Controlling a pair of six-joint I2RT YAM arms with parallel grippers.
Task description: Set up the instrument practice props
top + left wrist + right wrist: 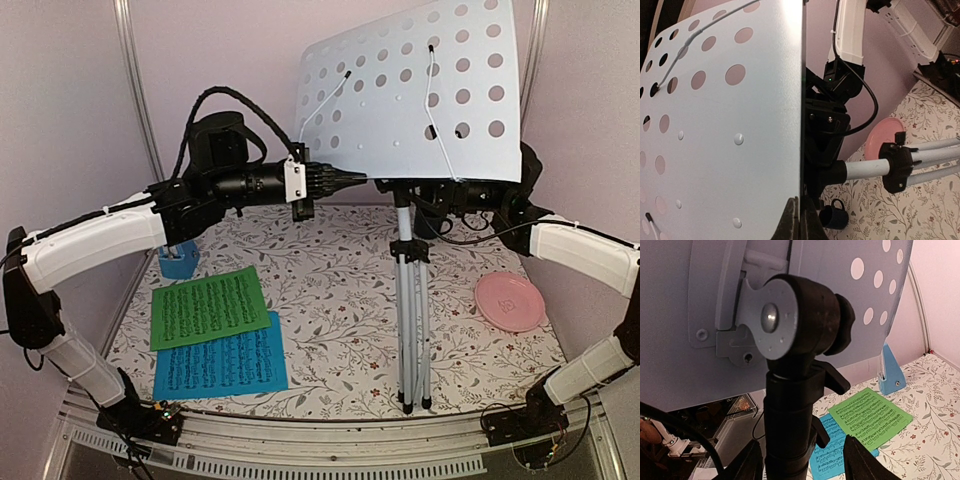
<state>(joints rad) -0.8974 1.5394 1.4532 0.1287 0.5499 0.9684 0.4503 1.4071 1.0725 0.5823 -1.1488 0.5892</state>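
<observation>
The left arm (95, 240) is raised from 7 o'clock, with the wrist pointed toward 3 o'clock. The left gripper (360, 180) is closed on the lower edge of the perforated desk (420, 90). The right arm (585, 255) is stretched toward 10 o'clock. The right gripper (801, 442) is held spread, one finger on each side of the stand post (790, 405).

Sheets (208, 306) lie left of the stand (410, 320); metronome (180, 262) behind them; plate (510, 301) to its right.
</observation>
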